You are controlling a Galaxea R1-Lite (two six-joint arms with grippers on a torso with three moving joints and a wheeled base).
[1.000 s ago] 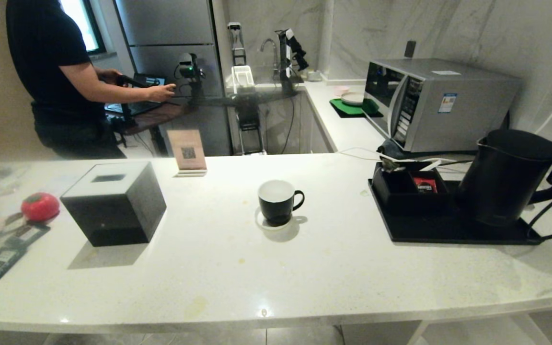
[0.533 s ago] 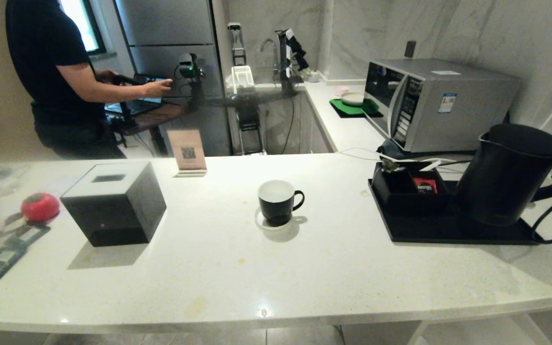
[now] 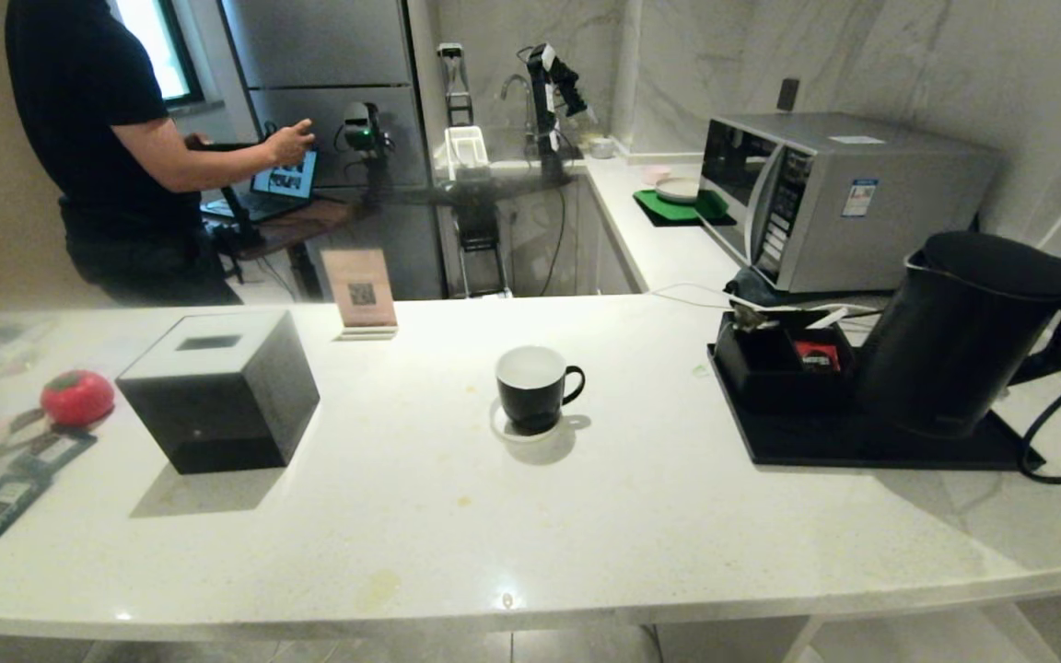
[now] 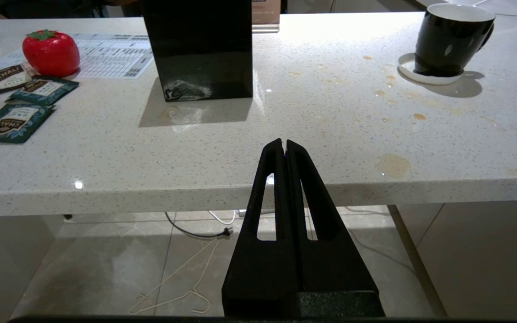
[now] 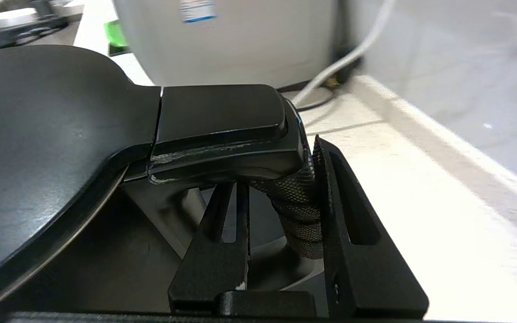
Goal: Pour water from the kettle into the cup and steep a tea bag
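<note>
The kettle is seen at the right end of the white counter, over the right part of a black tray, its body tilted with the top leaning toward the right edge of the head view; whether its base touches the tray cannot be told. The right gripper is clamped on the kettle's handle just below the lid hinge, the mesh-wrapped handle being pinched between the two black fingers; in the head view only a dark part of that arm is visible at the far right edge. The cup is stood upright on a small white coaster near the middle of the counter, well apart from the kettle, its handle turned toward the tray and its white interior showing. A black compartment box with a red packet inside is set on the left part of the tray, just beside the kettle. The left gripper is held above the level of the counter, in front of its edge, fingers pressed together, nothing between them. A black cube tissue box is placed on the left of the counter, with a red strawberry-shaped object and tea sachets to the left of it. A microwave is noted behind the tray. A person in a black shirt is stood in the background, one hand at a laptop.
</note>
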